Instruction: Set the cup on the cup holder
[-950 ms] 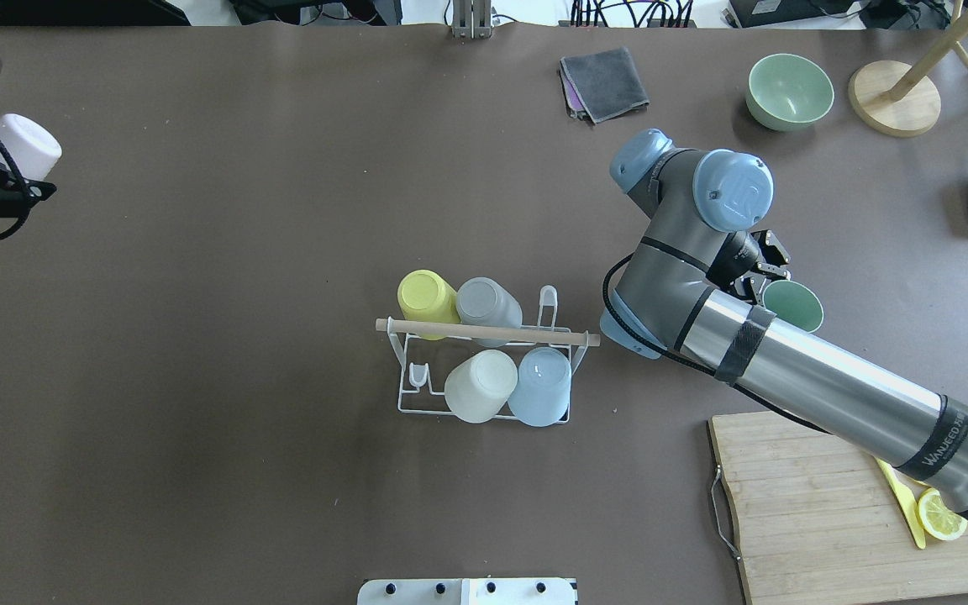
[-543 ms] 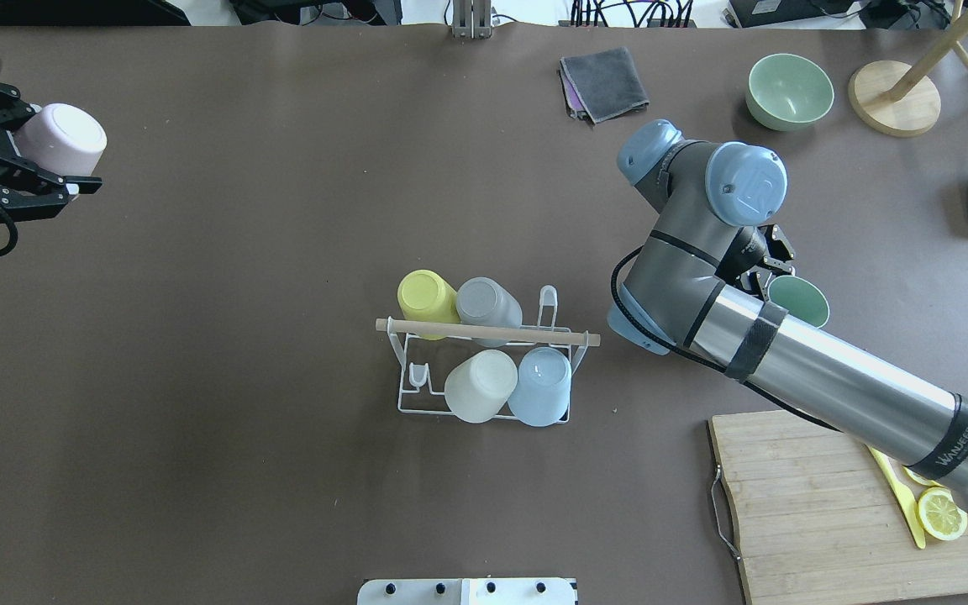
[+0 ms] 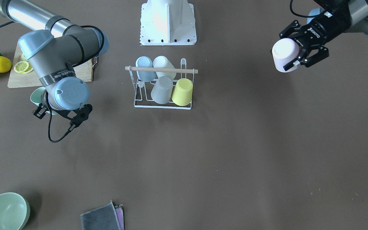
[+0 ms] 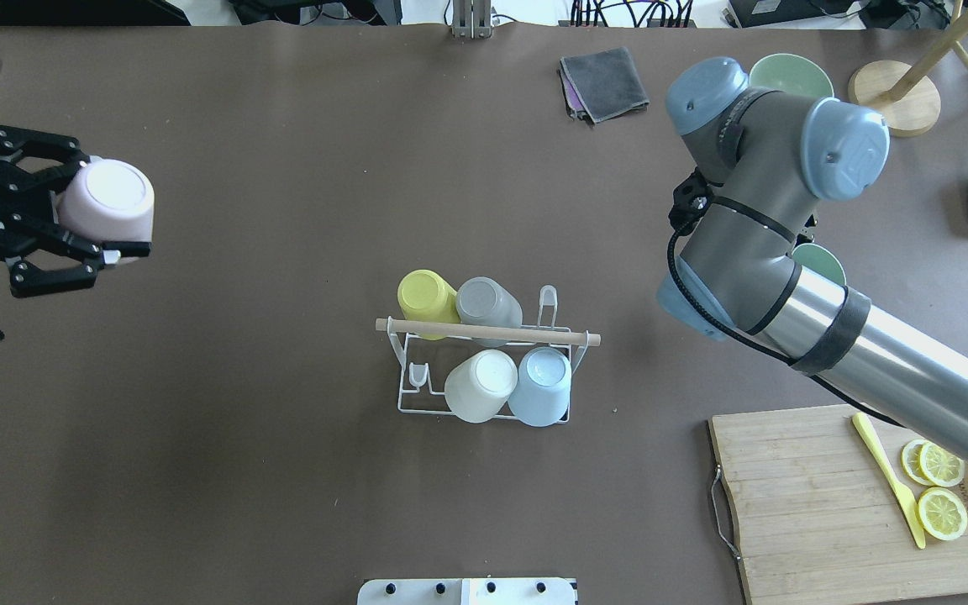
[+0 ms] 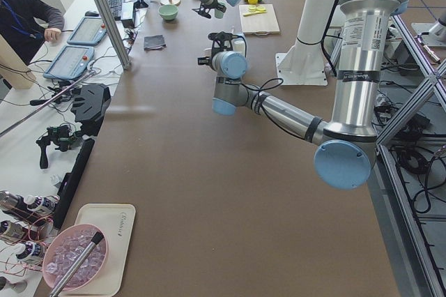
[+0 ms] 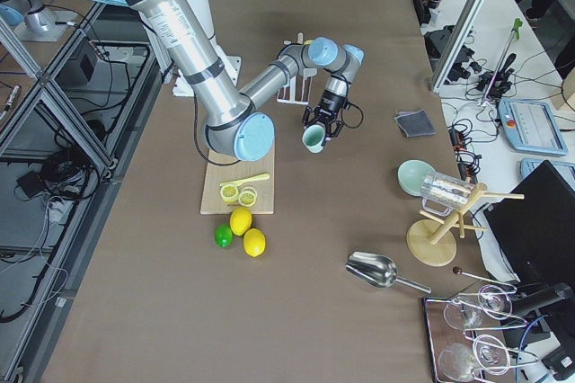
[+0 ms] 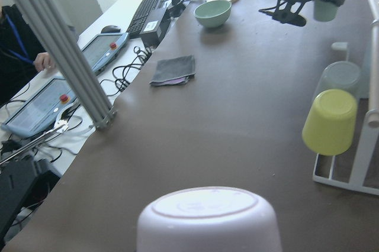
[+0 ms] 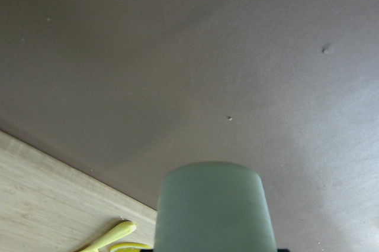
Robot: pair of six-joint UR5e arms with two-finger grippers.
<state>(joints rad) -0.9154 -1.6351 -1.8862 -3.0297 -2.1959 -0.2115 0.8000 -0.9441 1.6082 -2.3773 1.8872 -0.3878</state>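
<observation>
Cup holder (image 4: 560, 338): standing mid-counter (image 4: 282, 470), carrying four upturned cups, cream (image 4: 481, 385) and blue (image 4: 541, 385) on the near row, yellow (image 4: 427, 294) and grey (image 4: 488, 301) behind. Pink cup (image 3: 285, 54): I am holding it base-up, well apart to the holder's left, the left gripper's (image 4: 106, 206) jaws clenching its sides. Green cup (image 8: 213, 204): the right gripper's (image 6: 319, 127) jaws are grasping it, beyond the cutting board (image 4: 812, 504). Grey cloth (image 4: 604, 82), green bowl (image 4: 791, 71): lying at the far edge.
</observation>
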